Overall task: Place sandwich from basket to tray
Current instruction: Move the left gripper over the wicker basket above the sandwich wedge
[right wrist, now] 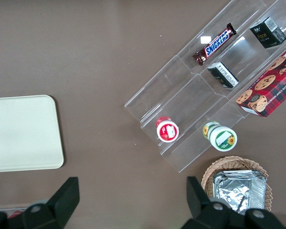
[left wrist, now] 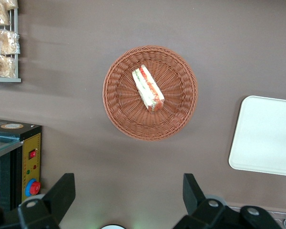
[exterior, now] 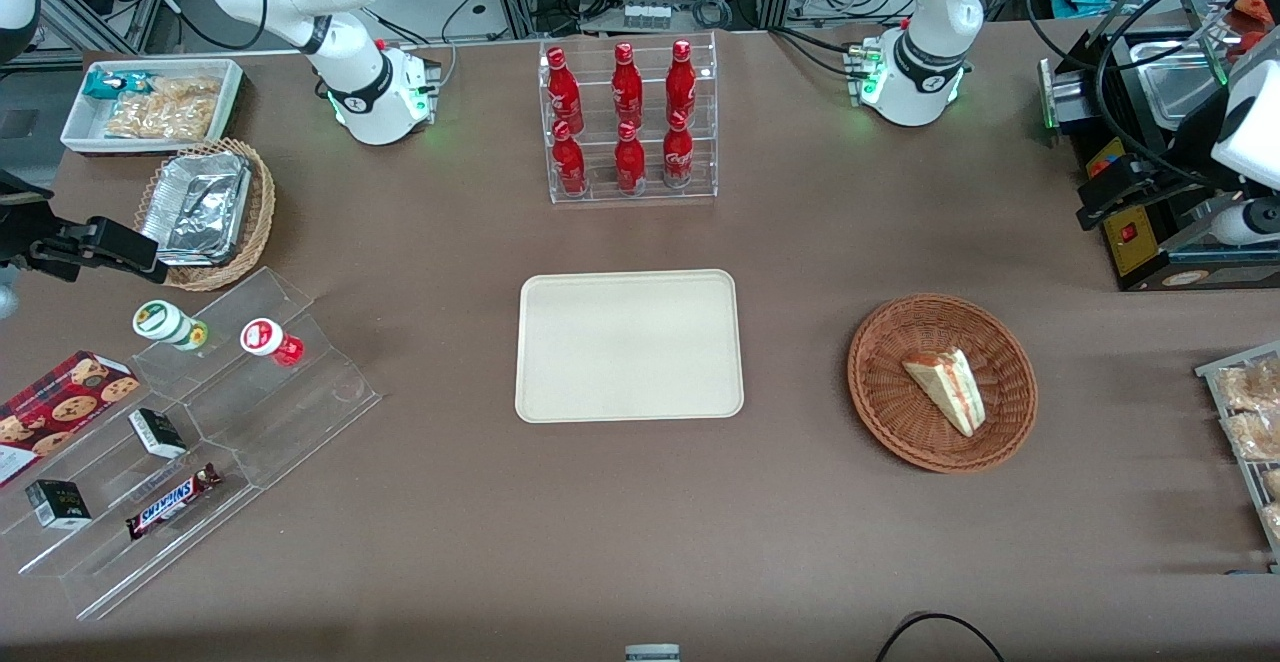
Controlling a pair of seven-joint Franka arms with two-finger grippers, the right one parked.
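Note:
The sandwich (exterior: 947,388), a small white-bread wedge with red-orange and green filling, lies in the round reddish-brown wicker basket (exterior: 880,412) toward the working arm's end of the table. The cream tray (exterior: 628,345) lies flat and empty at the table's middle, beside the basket. My left gripper (exterior: 1105,197) hangs high above the table, farther from the front camera than the basket, beside a black and yellow machine. The left wrist view looks straight down on the sandwich (left wrist: 148,88), the basket (left wrist: 119,114) and the tray's edge (left wrist: 267,136). The gripper (left wrist: 127,183) is open wide and empty.
A clear rack of red bottles (exterior: 628,122) stands farther back than the tray. The black and yellow machine (exterior: 1150,232) and a wire rack of snack packets (exterior: 1250,422) flank the basket. An acrylic stand with snacks (exterior: 180,422), a tan basket with foil trays (exterior: 205,212) and a white bin (exterior: 150,102) sit toward the parked arm's end.

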